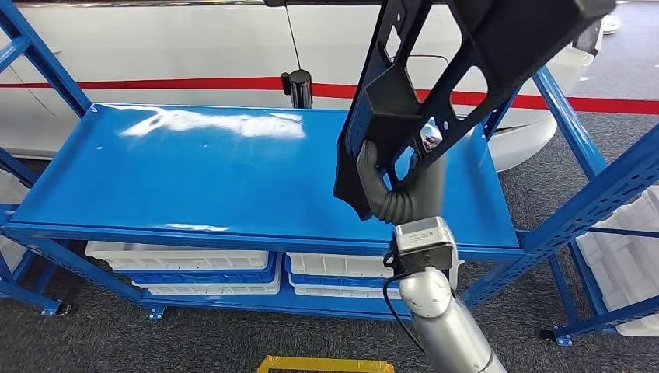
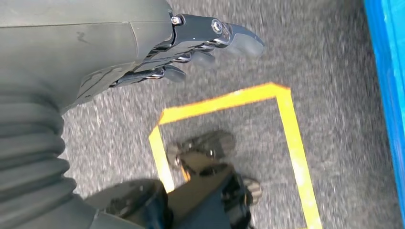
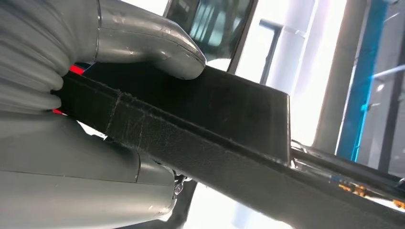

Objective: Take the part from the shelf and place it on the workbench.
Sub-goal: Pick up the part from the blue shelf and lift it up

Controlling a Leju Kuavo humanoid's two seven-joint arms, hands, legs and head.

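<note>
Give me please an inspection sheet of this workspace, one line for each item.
Surface: blue workbench top, glossy, bare.
Job's things: black part held above the top, not yet set down.
Clutter: nothing seen on the top; white bins on the lower level.
Hands: right hand grips the part; left hand holds nothing, hanging over the floor.
Cables: black cable along the right wrist.
Surroundings: grey carpet, yellow floor tape, white car behind.

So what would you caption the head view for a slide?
Right robot hand holds a black part up over the blue shelf.
</note>
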